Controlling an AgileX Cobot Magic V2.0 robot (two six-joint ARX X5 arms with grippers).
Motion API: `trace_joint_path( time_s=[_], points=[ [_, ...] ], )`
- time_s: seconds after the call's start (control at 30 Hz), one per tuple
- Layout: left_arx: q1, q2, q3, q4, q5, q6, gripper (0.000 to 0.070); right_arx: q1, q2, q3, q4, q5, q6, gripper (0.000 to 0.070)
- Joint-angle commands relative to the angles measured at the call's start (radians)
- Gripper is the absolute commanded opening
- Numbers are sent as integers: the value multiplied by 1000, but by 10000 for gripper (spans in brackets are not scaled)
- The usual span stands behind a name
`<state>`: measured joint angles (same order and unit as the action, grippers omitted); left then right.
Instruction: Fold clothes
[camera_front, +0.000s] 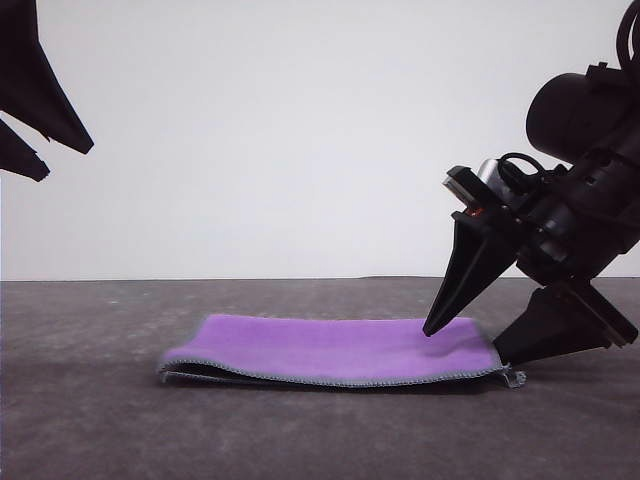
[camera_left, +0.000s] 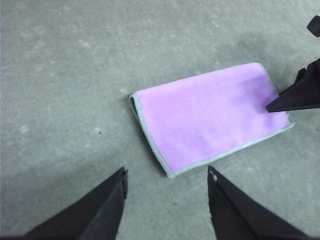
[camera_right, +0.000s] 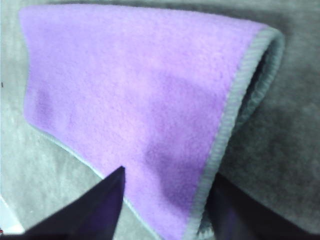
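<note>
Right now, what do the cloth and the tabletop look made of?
Cloth: soft fleece or microfibre, going by its fuzzy matte purple nap; grey stitched hem, darker grey inner face at the fold. Tabletop: soft, matte, mottled grey, possibly a felt or suede-like cover; I can't say which.

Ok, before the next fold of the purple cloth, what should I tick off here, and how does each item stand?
1. Cloth already folded once, purple face up, lying flat on the table: ok.
2. Right gripper open and straddling the cloth's right end, one finger over it, one outside: ok.
3. Right gripper actually pinching both layers: not ok, jaws open.
4. Left gripper open and raised off the cloth: ok.
5. Hem edges lined up along the near side: ok in the left wrist view.
</note>
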<state>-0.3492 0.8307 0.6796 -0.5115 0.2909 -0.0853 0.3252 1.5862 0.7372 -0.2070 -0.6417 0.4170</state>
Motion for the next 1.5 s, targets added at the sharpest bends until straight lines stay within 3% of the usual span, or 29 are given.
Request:
trace_joint_path(
  time_s=[0.0,0.07,0.13,0.53,0.7,1.33,1.4,1.47],
  points=[
    [-5,5,11,11,1,17,301,5,37,-3,-10,29,8,154],
    [-5,5,11,11,1,17,302,0,34,-2,-10,52,10,41],
    [-5,5,11,11,1,17,302,-10,33,-2,-9,61,10,0],
    [-5,5,11,11,1,17,301,12,-36,55,-6,14,2,0],
    [-5,5,11,11,1,17,301,73,-39,136,-7,-42,9,0],
    [-5,5,11,10,1,18,302,337,202,313,181,-39,69,3],
    [-5,5,11,10,1,18,302,352,218,316,206,-39,69,89],
    [-5,5,11,10,1,18,302,362,220,317,221,-40,70,249]
  ],
)
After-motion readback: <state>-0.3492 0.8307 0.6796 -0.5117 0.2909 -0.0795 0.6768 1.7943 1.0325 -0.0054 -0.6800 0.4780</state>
